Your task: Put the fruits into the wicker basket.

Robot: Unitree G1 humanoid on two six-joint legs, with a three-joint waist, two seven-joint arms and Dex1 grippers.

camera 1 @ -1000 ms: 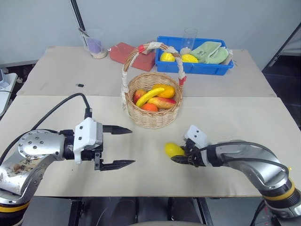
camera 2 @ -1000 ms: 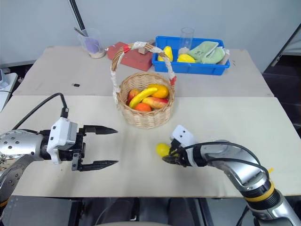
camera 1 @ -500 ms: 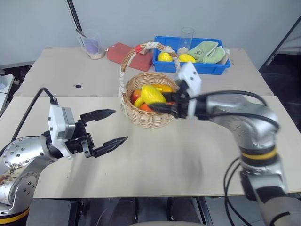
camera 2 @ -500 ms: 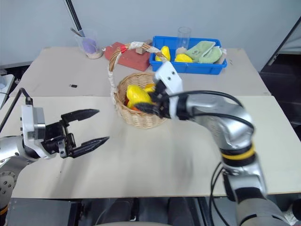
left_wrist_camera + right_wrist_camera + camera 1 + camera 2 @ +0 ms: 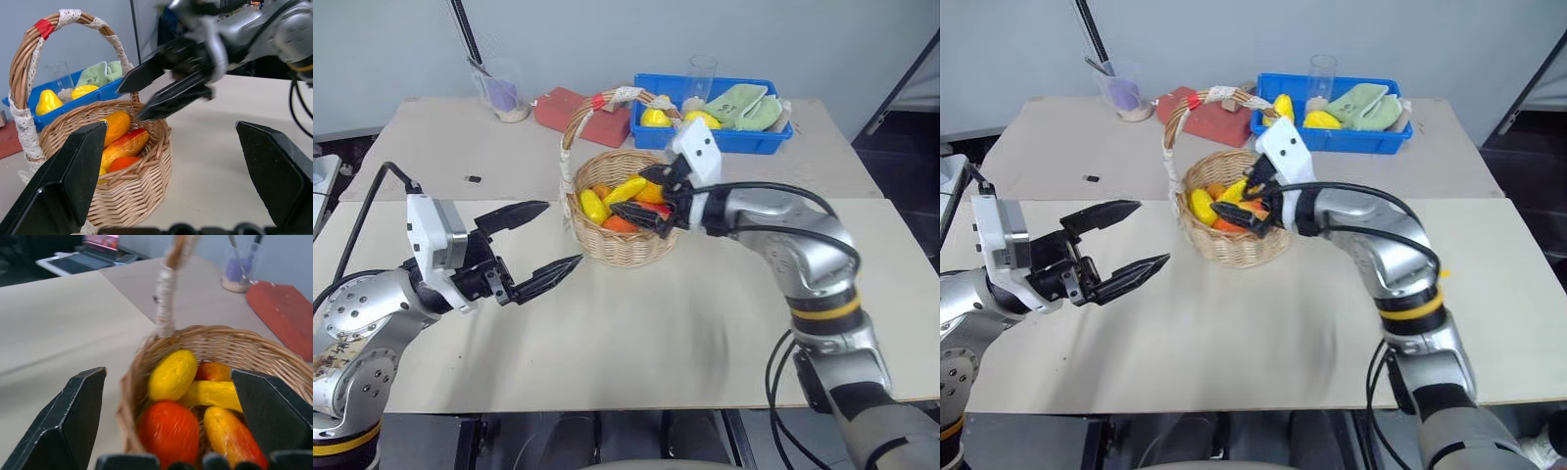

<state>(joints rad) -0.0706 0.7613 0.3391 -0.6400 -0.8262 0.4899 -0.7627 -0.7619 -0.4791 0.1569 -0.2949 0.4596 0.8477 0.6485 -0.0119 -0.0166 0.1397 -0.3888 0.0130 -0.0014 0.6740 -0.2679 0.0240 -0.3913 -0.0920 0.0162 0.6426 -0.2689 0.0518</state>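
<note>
While the right gripper point(image 5: 651, 199) hangs over the near rim of the wicker basket point(image 5: 628, 247) at upper centre of the left eye view, its two black fingers stand spread and empty. The yellow lemon-like fruit point(image 5: 172, 374) lies inside the basket on its left side, to the left of and beyond the tips of those fingers but apart from them, resting against the orange point(image 5: 168, 430) and beside the banana point(image 5: 626, 190). The orange sits low in the basket, toward the near wall. Both task fruits therefore appear to be deposited, and no fruit shows on the bare table point(image 5: 705, 333). The left gripper point(image 5: 540, 242) hovers at middle left of the frame, well apart from the basket, released and carrying nothing. Handling judgement: both fruits look light, firm and smooth-skinned, likely to roll if nudged; any regrasp is best taken across the widest middle, with jaws straddling the short axis of the oval one. The basket looks light and stiff, and may slide if its rim or taped handle point(image 5: 576, 132) is struck. The blue plastic bin point(image 5: 724, 140) stands behind, at upper right.
</note>
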